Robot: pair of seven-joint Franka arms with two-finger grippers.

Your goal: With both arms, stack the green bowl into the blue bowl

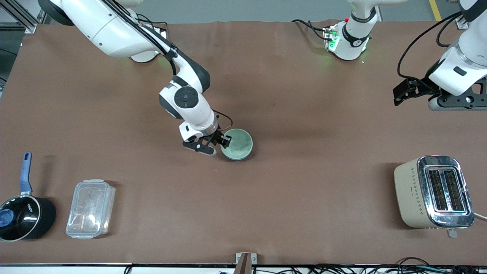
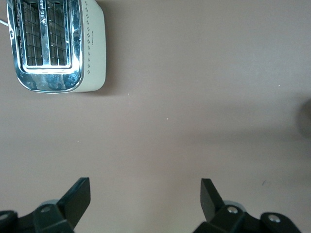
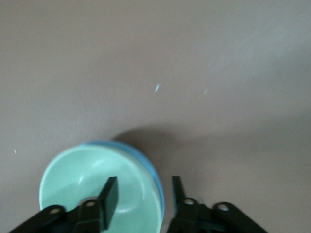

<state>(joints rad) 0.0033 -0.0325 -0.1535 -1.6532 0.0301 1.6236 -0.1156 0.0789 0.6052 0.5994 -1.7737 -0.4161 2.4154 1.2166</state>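
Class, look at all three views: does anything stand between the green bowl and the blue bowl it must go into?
Nothing visible does. The green bowl already sits nested in the blue bowl, with the right gripper open astride their rims. The left gripper waits, open.

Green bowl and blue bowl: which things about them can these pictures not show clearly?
- Blue bowl: right wrist view shows only a rim sliver; the green bowl in it hides the rest.
- Front view: no blue visible around the green bowl.
- Right tool: straddling the rims; contact unclear.
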